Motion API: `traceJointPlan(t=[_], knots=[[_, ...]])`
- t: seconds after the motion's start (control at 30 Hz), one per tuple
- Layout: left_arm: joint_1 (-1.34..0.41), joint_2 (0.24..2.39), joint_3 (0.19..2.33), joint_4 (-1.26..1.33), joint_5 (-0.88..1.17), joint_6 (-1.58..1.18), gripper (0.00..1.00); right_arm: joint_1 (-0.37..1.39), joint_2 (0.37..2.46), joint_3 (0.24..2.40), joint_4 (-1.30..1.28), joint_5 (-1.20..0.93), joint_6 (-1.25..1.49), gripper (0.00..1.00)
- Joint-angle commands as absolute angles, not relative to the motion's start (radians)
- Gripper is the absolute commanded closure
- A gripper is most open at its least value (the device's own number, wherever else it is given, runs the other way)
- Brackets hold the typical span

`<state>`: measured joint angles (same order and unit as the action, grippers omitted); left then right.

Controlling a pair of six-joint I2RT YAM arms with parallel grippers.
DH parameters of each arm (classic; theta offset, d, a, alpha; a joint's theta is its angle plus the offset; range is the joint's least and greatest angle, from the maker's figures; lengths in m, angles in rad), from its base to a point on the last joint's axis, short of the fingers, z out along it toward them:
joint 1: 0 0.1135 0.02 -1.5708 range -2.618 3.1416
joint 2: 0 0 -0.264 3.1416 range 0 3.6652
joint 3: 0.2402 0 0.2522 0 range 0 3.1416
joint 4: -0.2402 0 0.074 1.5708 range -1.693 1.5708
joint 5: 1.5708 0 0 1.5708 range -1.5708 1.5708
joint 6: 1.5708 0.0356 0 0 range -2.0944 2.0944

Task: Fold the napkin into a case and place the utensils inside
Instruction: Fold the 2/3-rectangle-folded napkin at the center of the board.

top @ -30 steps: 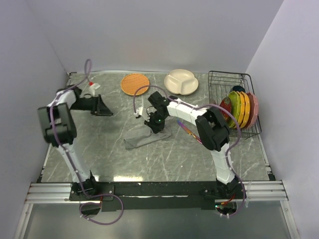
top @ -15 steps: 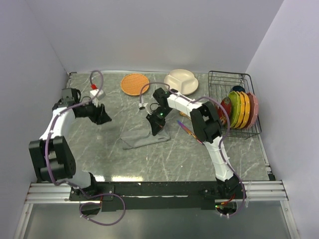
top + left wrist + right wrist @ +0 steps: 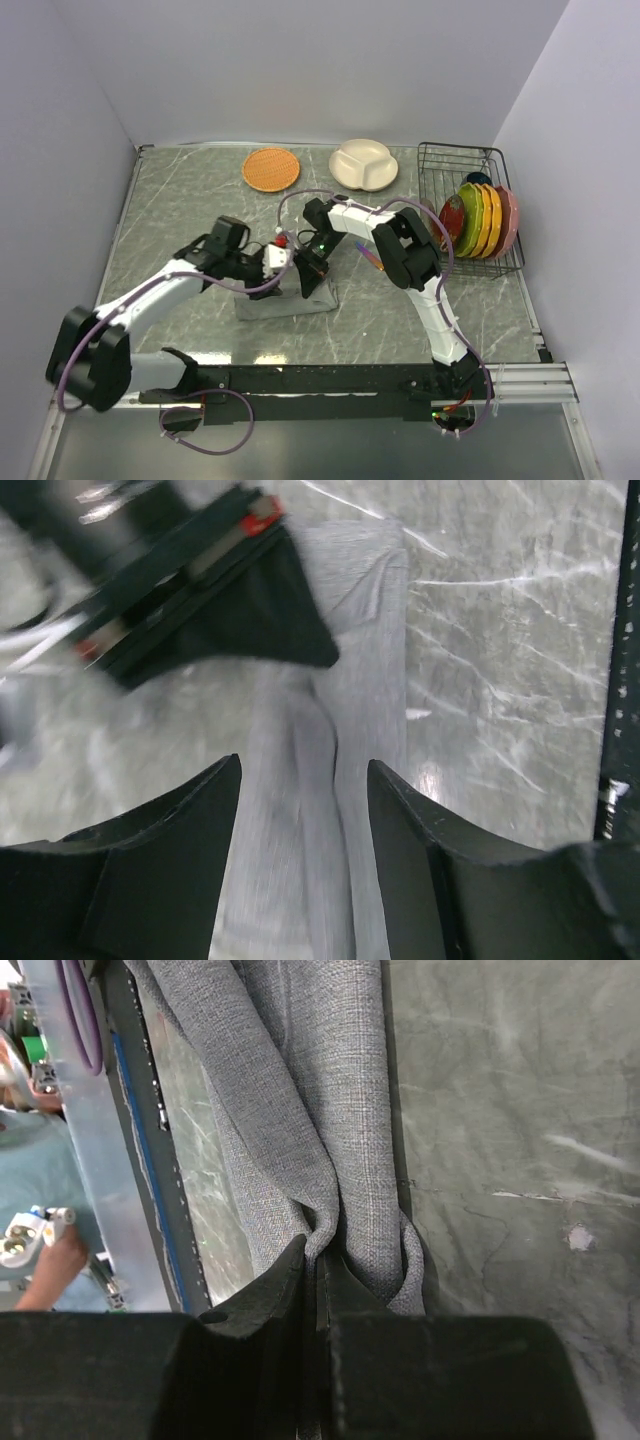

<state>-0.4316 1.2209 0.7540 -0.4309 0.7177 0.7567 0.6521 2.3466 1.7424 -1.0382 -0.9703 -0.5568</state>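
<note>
Left end effector (image 3: 303,780) swung over napkin (image 3: 372,680) | right wrist alone shows pinch

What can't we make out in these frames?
- No view shows the spoon.
- Top view: the knife is tiny, partly under the right arm.
- Left wrist view: the right fingers cover part of the napkin.
- Right wrist view: its own fingers hide the pinched edge.
</note>
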Motion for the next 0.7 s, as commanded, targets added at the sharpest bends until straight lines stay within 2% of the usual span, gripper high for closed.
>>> traceJointPlan(t=[0.0,0.23,0.47,0.6,0.63,0.67], knots=[[-0.520,1.342,0.810,-0.299,0.644,0.732,0.41,0.641,2.324,1.727,-1.012,-0.968,-0.535,1.00],[-0.621,1.442,0.822,-0.273,0.555,0.736,0.42,0.624,2.319,1.706,-0.999,-0.977,-0.528,1.00],[-0.646,1.546,0.847,-0.275,0.465,0.756,0.50,0.614,2.319,1.701,-1.002,-0.985,-0.541,1.00],[-0.649,1.583,0.862,-0.284,0.453,0.756,0.62,0.609,2.313,1.697,-1.002,-0.996,-0.549,1.00],[-0.649,1.586,0.864,-0.287,0.456,0.758,0.72,0.606,2.309,1.701,-1.012,-0.997,-0.555,1.00],[-0.647,1.591,0.867,-0.290,0.459,0.756,0.76,0.604,2.306,1.703,-1.017,-0.999,-0.555,1.00]])
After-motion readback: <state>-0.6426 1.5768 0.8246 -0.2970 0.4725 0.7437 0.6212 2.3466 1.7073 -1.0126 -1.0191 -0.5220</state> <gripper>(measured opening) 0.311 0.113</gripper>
